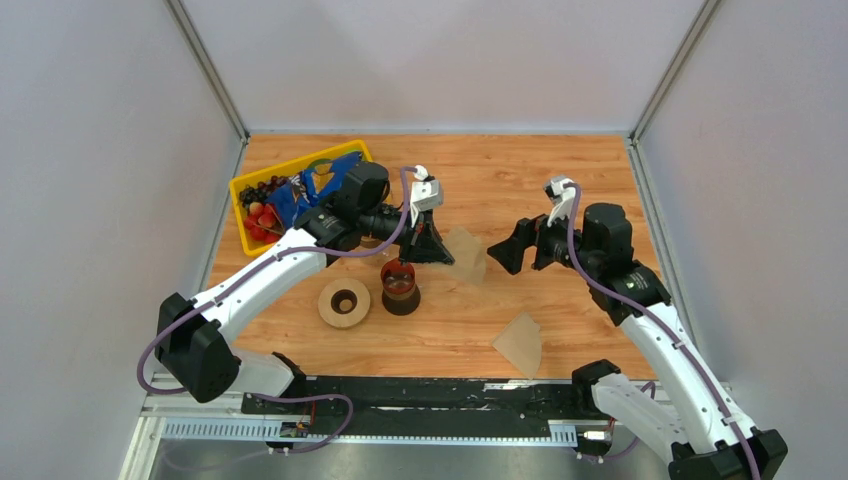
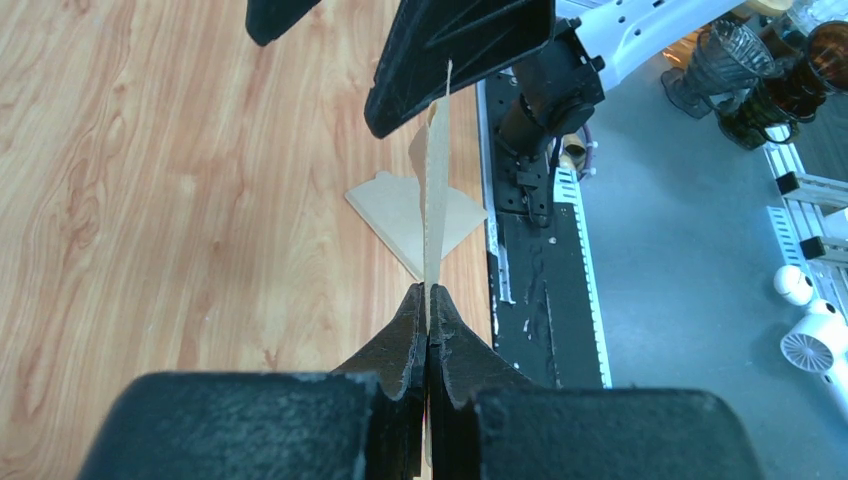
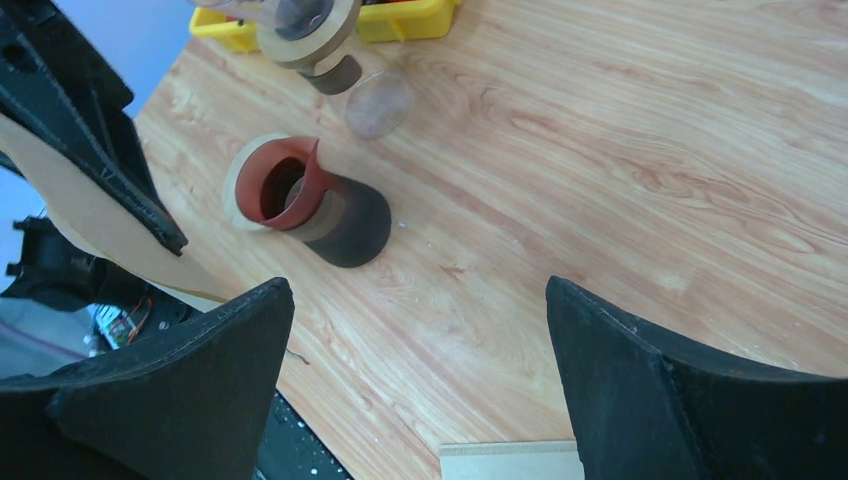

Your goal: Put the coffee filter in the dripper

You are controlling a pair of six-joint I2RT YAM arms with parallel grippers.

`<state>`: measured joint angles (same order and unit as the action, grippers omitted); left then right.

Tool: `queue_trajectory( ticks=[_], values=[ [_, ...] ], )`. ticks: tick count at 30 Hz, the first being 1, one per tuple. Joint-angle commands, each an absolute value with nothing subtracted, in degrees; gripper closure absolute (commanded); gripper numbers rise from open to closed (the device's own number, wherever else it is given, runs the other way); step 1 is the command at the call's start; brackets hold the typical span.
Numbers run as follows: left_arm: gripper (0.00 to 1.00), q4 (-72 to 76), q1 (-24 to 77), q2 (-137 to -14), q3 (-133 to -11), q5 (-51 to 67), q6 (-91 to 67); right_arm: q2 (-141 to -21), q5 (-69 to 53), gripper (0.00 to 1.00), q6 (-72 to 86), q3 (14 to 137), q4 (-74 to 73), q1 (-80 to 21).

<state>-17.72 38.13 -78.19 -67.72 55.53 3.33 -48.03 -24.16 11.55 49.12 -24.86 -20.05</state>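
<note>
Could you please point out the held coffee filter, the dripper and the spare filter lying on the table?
the coffee filter [image 1: 467,258]: top external view, on its flat tan face.
the dripper [image 3: 380,102]: right wrist view, on its clear cone wall.
the spare filter [image 1: 520,343]: top external view, middle of the paper.

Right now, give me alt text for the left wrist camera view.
The left gripper is shut on a thin light-tan paper coffee filter, seen edge-on and standing upright. Beyond it a second fan-shaped tan paper filter lies flat on the wooden table, with the open right gripper at the top.
</note>
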Motion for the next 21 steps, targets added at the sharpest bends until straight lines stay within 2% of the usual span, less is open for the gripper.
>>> queue_trajectory(
  ticks=[1, 21],
  values=[
    [1.00, -14.93, 38.38, -76.76, -67.90, 58.65, 4.14, -48.01, -32.58, 0.00, 9.16, 49.48, -23.79, -19.99],
    [1.00, -15.31, 38.33, -78.54, -68.29, 56.04, 2.73, -45.08, -40.92, 0.00, 7.74, 49.04, -21.54, -20.02]
  ],
)
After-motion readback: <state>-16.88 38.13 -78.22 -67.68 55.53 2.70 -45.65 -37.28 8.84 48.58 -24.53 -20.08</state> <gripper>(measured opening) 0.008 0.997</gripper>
